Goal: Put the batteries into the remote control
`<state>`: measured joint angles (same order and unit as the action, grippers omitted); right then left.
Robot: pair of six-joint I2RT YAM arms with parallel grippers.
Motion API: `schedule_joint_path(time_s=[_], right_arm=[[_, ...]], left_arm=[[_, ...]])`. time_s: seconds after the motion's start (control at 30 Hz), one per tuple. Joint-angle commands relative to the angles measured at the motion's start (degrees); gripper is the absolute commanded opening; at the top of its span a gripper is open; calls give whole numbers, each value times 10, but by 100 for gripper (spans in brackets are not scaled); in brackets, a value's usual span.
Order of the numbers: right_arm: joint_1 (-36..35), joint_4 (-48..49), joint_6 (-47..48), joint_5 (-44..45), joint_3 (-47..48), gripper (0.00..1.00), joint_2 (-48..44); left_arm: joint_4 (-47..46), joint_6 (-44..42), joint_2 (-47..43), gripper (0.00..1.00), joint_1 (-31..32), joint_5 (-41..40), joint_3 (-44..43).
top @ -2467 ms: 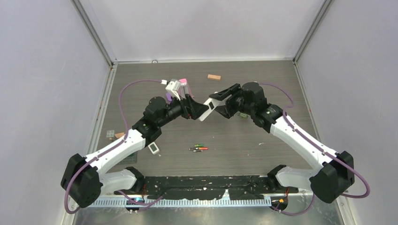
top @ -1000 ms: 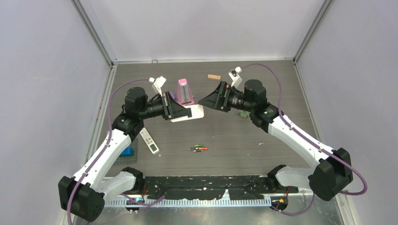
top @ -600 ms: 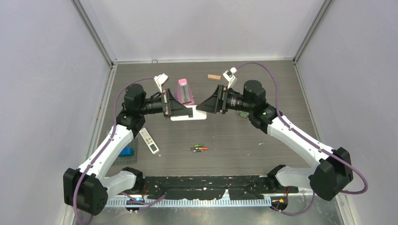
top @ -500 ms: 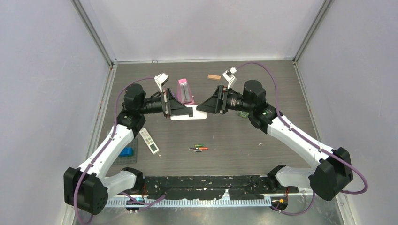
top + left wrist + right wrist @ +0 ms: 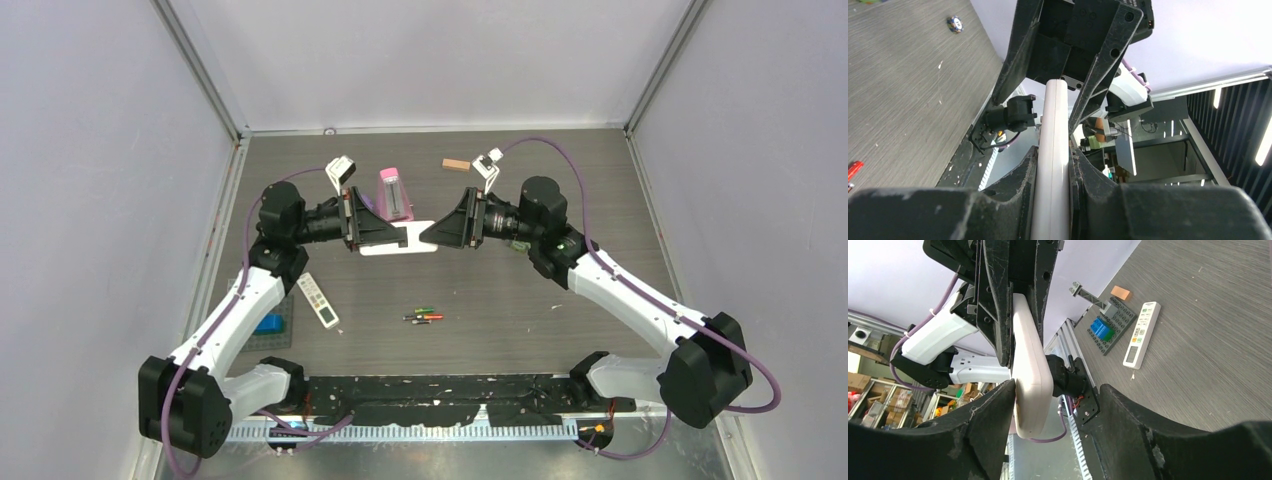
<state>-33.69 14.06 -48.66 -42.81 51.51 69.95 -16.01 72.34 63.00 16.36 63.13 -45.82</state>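
My left hand point(image 5: 1050, 167) is clamped on the white remote point(image 5: 400, 248) and holds it in the air between my two arms, above the counter point(image 5: 520, 300). My right hand point(image 5: 1050, 390) is open around the remote's free end. One of its fingers point(image 5: 988, 410) sits just beside a flat face and the other is well clear.

For this second grip, I judge I should close squarely on the flat faces and far enough along for a firm hold. My left should not slacken until the right has it, since a skewed pinch could twist the remote loose.

The batteries point(image 5: 424, 316) lie together on the counter, well apart from the remote.

I cannot see the battery compartment, or whether its cover is on. Nor can I tell whether my near right finger already touches. The batteries are too small to tell their ends apart.
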Motion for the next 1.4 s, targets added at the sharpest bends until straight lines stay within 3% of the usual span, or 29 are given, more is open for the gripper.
schedule_joint_path(time_s=[0.0,0.27,0.4,0.53,0.97,1.37], right_arm=[[-5,45,-4,-26,5,69,-3],[-6,58,-16,-42,9,66,13],[-6,59,-21,-47,6,57,19],[-7,44,-18,-49,4,46,28],[11,3,-2,-29,-15,38,25],[28,89,-71,-45,-25,22,32]], left_arm=[[-80,36,-8,0,-4,29,-5],[-160,92,-1,0,-4,40,-3],[-188,113,-3,0,-4,40,-1],[-184,113,-13,0,-8,29,-2],[-169,119,-41,0,-47,-3,4],[-172,106,-43,0,-50,-14,9]])
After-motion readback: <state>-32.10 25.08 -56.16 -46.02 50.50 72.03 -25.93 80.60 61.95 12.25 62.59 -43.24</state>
